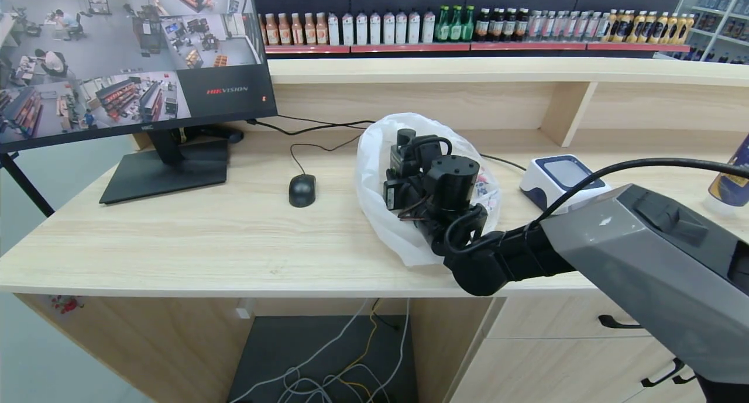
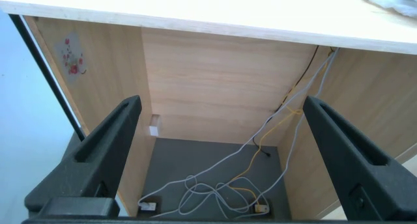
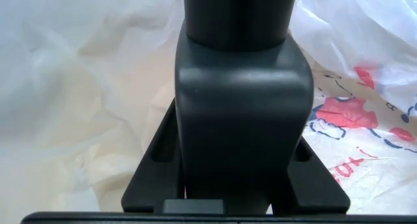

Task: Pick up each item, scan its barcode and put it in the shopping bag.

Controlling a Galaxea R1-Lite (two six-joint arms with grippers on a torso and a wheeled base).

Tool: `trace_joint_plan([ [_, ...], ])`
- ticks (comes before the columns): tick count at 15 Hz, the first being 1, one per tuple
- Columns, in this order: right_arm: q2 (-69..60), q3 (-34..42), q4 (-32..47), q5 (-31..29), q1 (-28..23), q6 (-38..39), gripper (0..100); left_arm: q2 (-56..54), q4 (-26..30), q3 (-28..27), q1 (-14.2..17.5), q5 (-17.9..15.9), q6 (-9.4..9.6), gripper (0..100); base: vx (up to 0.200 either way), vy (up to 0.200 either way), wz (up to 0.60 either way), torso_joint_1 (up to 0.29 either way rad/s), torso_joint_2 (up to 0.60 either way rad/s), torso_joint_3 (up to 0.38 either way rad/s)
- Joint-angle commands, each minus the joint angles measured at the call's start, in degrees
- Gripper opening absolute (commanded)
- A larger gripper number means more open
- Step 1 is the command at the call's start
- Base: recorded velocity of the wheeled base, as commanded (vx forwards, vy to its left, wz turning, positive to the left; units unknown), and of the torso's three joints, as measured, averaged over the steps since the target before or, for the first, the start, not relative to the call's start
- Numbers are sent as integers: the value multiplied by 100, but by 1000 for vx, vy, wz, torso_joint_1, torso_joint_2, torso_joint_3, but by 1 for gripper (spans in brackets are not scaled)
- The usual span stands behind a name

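The white plastic shopping bag (image 1: 380, 157) lies on the wooden counter, its mouth facing me. My right gripper (image 1: 409, 151) is inside that mouth. In the right wrist view my right gripper (image 3: 238, 152) is shut on a dark grey bottle (image 3: 241, 107) with a black round top, a finger (image 3: 153, 178) close on each side and bag plastic (image 3: 78, 87) all around. The white and blue barcode scanner (image 1: 559, 181) sits just right of the bag. My left gripper (image 2: 221, 113) hangs open and empty in front of the counter, below its top.
A monitor (image 1: 129, 58) on a black stand and a black mouse (image 1: 302, 190) occupy the counter's left half. A blue-labelled bottle (image 1: 731, 181) stands at the far right edge. Loose cables (image 2: 221, 191) lie on the floor under the counter. A raised shelf runs along the back.
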Motion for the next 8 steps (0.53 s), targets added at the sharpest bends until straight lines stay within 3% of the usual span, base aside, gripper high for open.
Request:
trace_joint_plan([
  [1, 77, 6, 13, 1, -5, 24, 0, -2, -9, 0, 1, 2, -6, 100, 0, 0, 0, 0, 0, 0],
  [8, 103, 68, 13, 10, 4, 77, 0, -2, 0, 0, 1, 2, 3, 100, 0, 0, 0, 0, 0, 0],
])
